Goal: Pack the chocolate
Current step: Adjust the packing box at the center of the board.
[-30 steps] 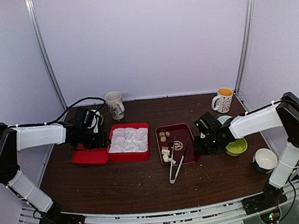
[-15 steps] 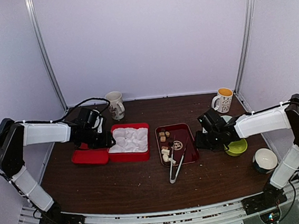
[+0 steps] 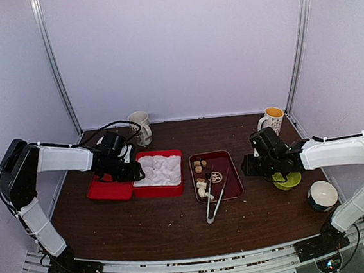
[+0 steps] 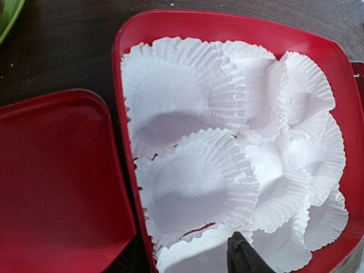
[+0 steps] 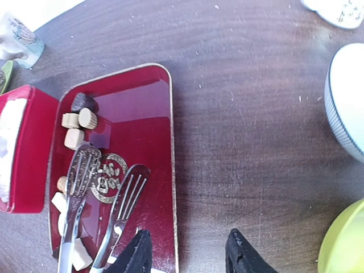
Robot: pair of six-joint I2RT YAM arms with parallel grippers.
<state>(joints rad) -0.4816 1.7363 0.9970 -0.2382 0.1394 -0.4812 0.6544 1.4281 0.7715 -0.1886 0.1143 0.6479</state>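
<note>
Brown-tan chocolate (image 5: 74, 138) — lengthwise row w/in tray (image 5: 142, 114)

Chocolate (image 5: 74, 138): small bite-sized pieces lying loose along the left side of the dark red tray (image 5: 136, 108), in two groups. At the tray's far left corner sit one dark round piece (image 5: 83, 102) and, just beside it, three tan pieces (image 5: 87, 118) close together, two of them touching. Toward the tray's near left corner lie a small round tan piece (image 5: 62, 183) and cream-white blocks (image 5: 59, 202), well apart from the far group.
</note>
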